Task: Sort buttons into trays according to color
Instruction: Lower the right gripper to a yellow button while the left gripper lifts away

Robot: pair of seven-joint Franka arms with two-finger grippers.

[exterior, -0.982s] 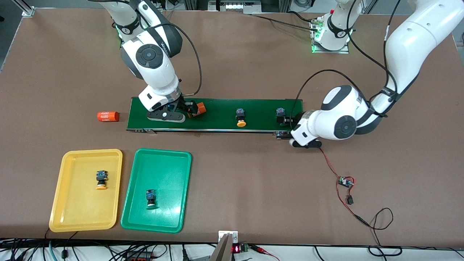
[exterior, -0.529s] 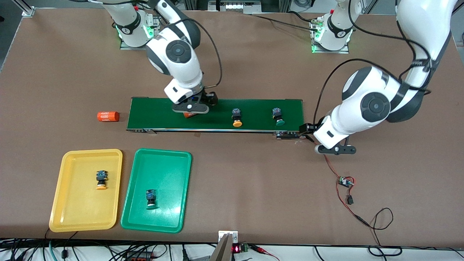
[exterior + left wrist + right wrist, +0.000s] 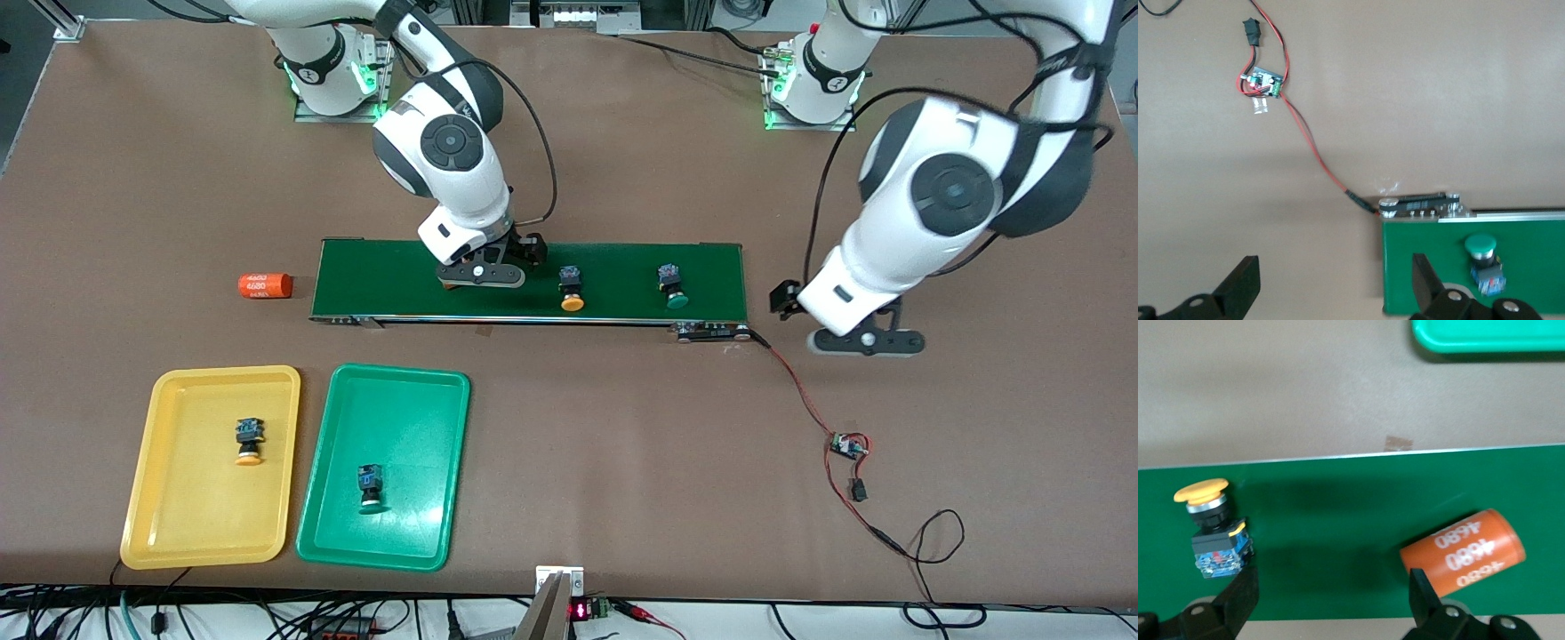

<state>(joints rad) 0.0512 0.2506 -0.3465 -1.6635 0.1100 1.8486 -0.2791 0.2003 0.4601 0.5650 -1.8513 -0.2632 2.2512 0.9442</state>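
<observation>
While two buttons [image 3: 573, 289] sit on the belt [image 3: 613, 267], right pincer [image 3: 477, 276] hangs wide over an orange cylinder [image 3: 1463, 552]; left pincer [image 3: 864, 342], wide, over bare surface [image 3: 622, 444]. Yellow tray [image 3: 178, 533] and green tray [image 3: 418, 533] each hold one.

a conveyor belt [image 3: 622, 267] lies across the table's middle. two buttons [image 3: 571, 289] [image 3: 671, 286] and a cylinder [image 3: 1462, 553] sit on it; another cylinder [image 3: 265, 285] lies just off its end toward the right arm. nearer the front camera than the belt, two trays [image 3: 147, 471] [image 3: 444, 498] lie side by side, with a button [image 3: 248, 442] [image 3: 370, 489] in each.
</observation>
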